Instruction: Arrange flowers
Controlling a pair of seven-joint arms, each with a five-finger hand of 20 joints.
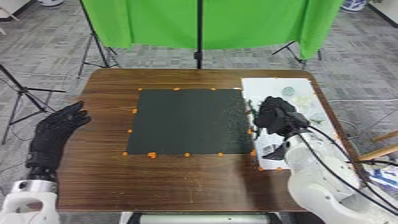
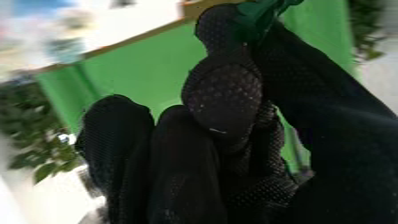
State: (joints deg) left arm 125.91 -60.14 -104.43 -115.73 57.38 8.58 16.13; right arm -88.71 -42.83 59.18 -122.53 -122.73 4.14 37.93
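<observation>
I have a green plant piece (image 2: pixel 256 21) pinched between the thumb and finger of my right hand (image 1: pixel 277 118), over the white sheet (image 1: pixel 259 88) beside the dark mat (image 1: pixel 182 120). My left hand (image 1: pixel 59 128) is relaxed at the left edge of the table (image 1: pixel 107 185). Beyond the table is a blue-and-white pot (image 1: pixel 354 5); I can't tell what it holds.

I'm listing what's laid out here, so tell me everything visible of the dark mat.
The dark mat is a wide rectangular, near-black piece, thin-looking, perhaps paper or fabric. It lies flat on the brown wooden table, nearer the far edge than the near one. Small orange marks dot its border, and fine pale specks show towards its right side. Its right edge runs alongside the white sheet; whether they touch is unclear.
</observation>
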